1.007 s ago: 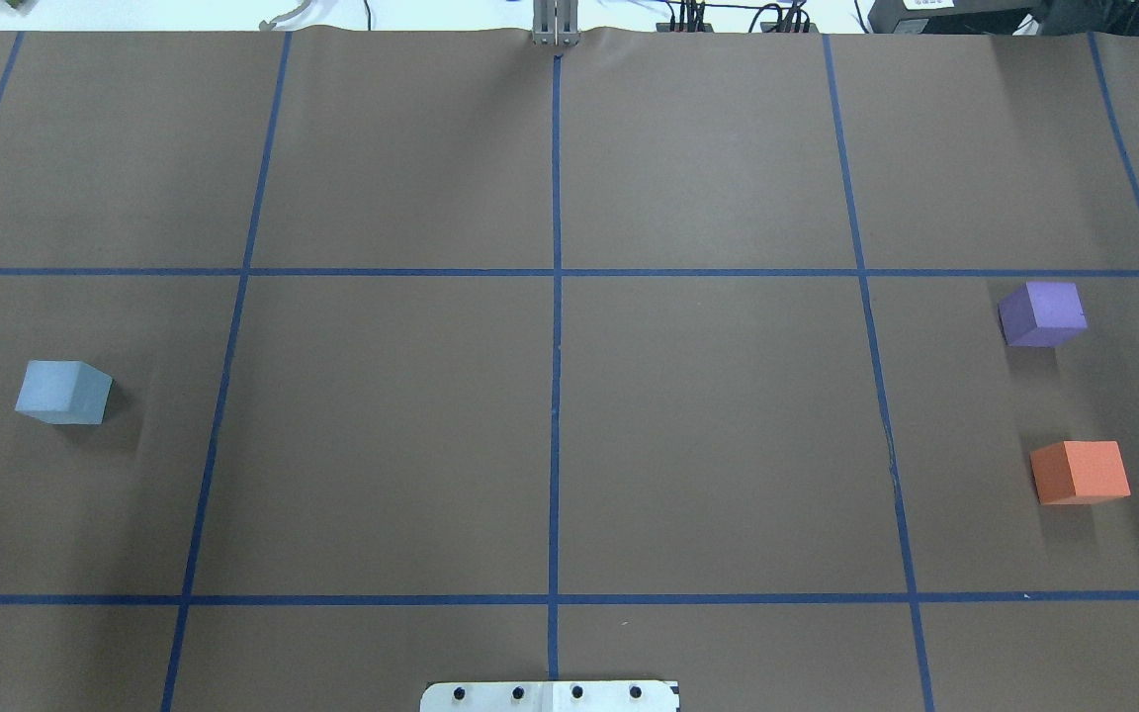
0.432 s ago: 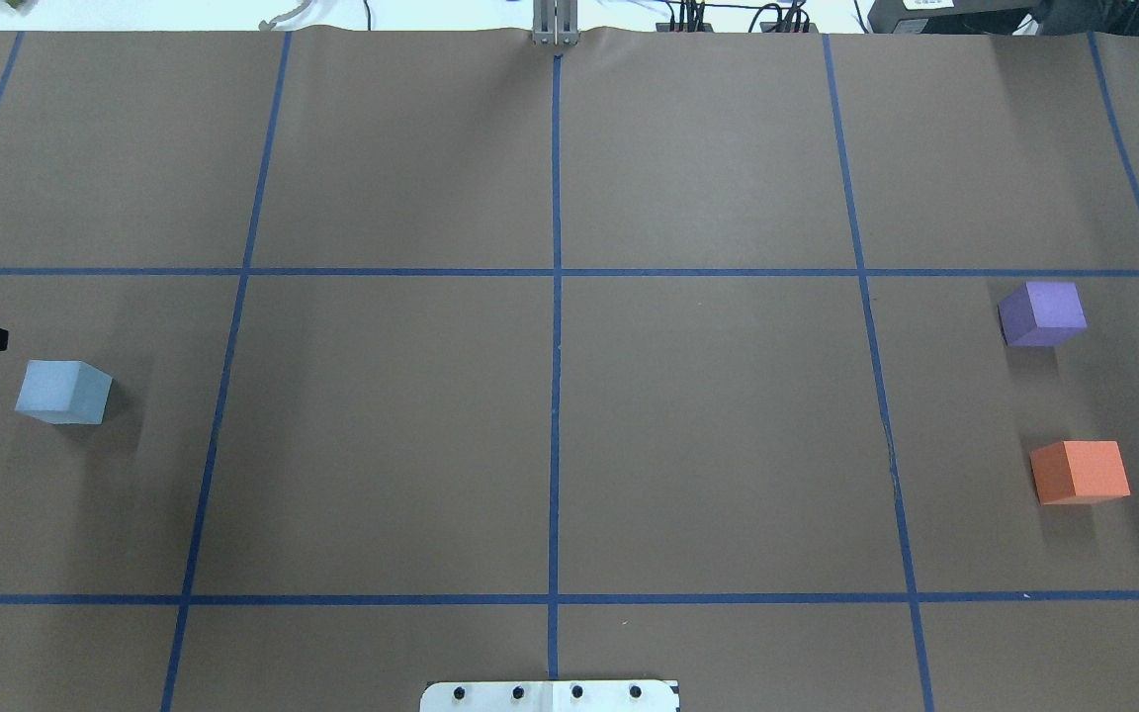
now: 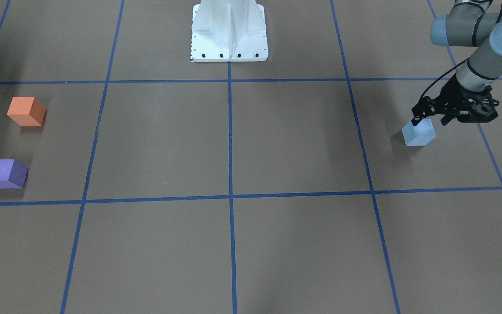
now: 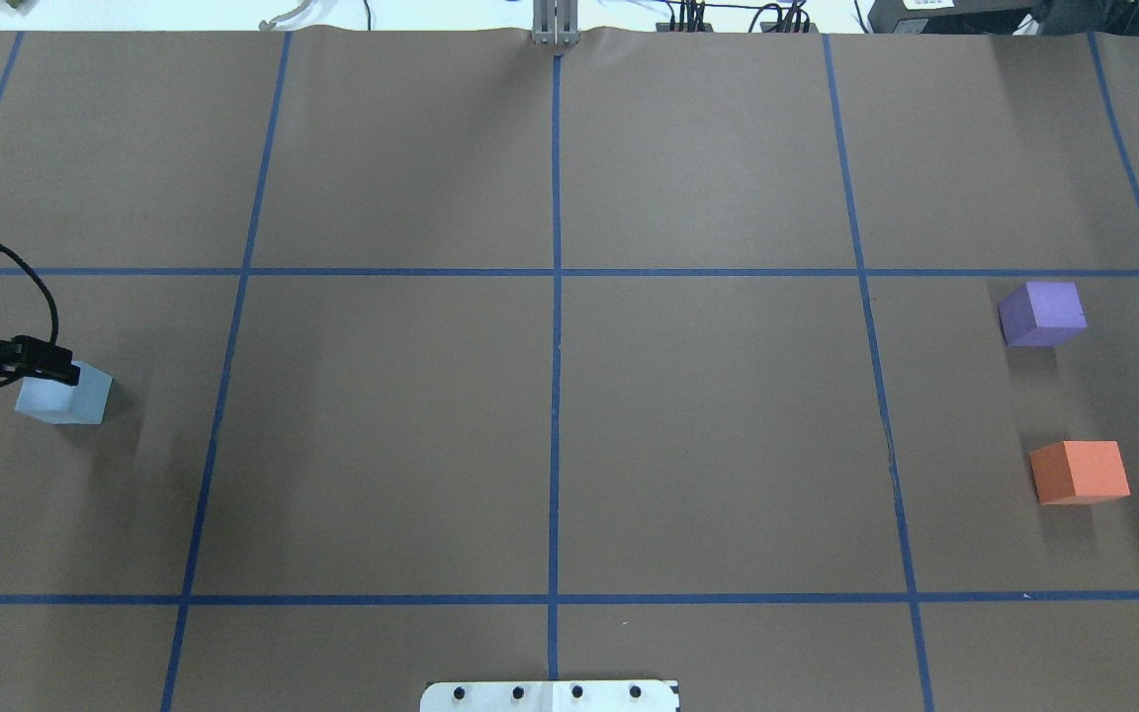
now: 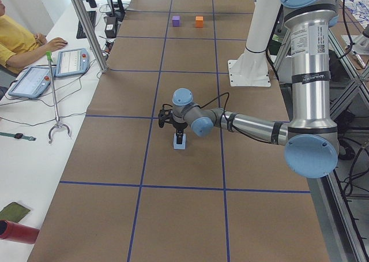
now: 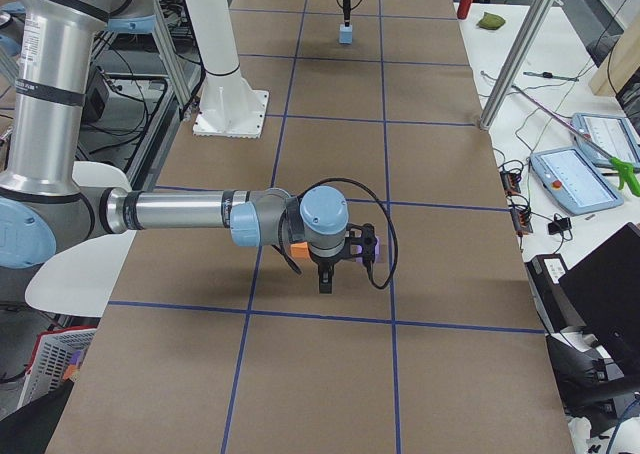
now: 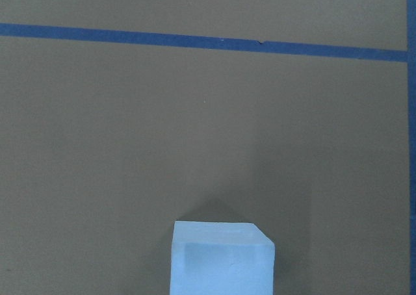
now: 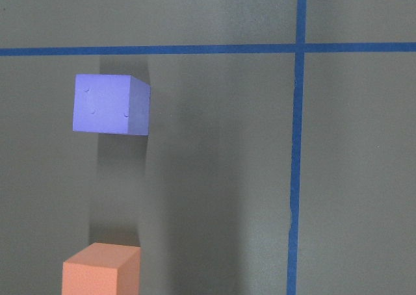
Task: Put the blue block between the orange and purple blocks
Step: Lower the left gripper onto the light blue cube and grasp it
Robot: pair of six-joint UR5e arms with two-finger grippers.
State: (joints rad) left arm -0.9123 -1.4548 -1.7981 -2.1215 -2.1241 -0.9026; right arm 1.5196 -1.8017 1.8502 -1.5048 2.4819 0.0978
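The light blue block sits at the table's left side, at the right in the front view and low in the left wrist view. My left gripper hovers just above its far edge, also in the front view; its fingers are open and hold nothing. The purple block and the orange block stand apart at the right side, with a gap between them, also in the right wrist view. My right gripper hangs above them, empty; I cannot tell whether it is open.
Blue tape lines divide the brown table cover into squares. The white robot base stands at the near middle edge. A side bench with tablets and a seated person lies beyond the far edge.
My left gripper has come in from the left edge of the overhead view and now stands over the blue block. The three blocks have not moved.
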